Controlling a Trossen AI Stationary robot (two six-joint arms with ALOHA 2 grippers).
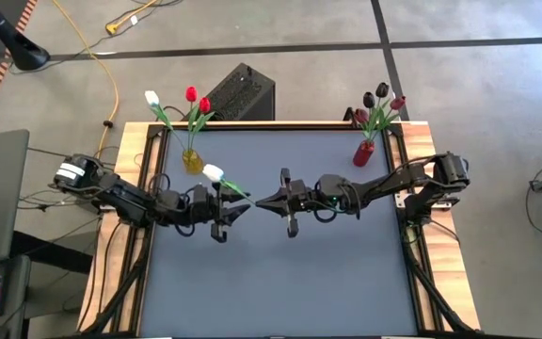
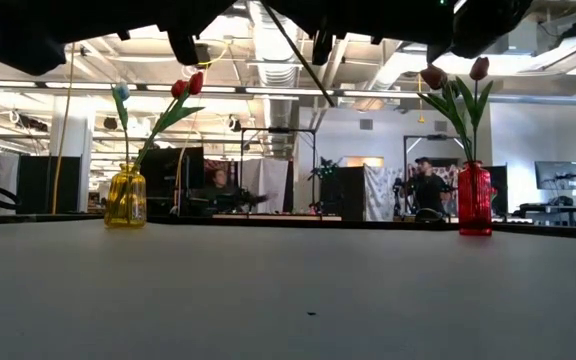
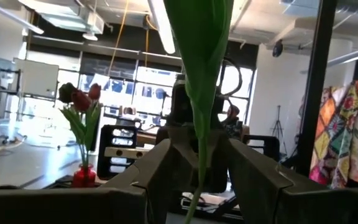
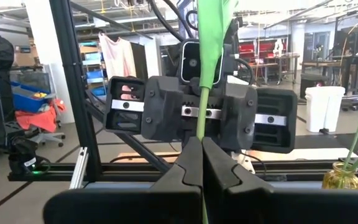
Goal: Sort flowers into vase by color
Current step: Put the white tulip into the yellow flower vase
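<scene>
A white tulip [image 1: 213, 172] with a green stem is up in the air between my two grippers over the middle of the table. My right gripper [image 1: 258, 201] is shut on its stem. My left gripper [image 1: 236, 209] faces it from the table's left and is open. In the left wrist view its fingers [image 3: 160, 174] stand on either side of the stem [image 3: 201, 155] without touching it. A yellow vase [image 1: 191, 160] at the far left holds a white and two red tulips. A red vase [image 1: 363, 153] at the far right holds dark maroon ones. My right gripper pinches the tulip's thin green stem [image 4: 201, 127] between its two shut fingers [image 4: 188, 165]. It comes in level from the table's right, with the fingers across the stem. The flower is lifted clear of the table, its leaf and head on the left gripper's side.
The grey mat [image 1: 280, 282] lies bare in front of and below both grippers. Both vases stand near the table's far edge [image 2: 125, 197] [image 2: 474, 200]. A black box [image 1: 238, 94] sits on the floor beyond the table. People stand in the room behind.
</scene>
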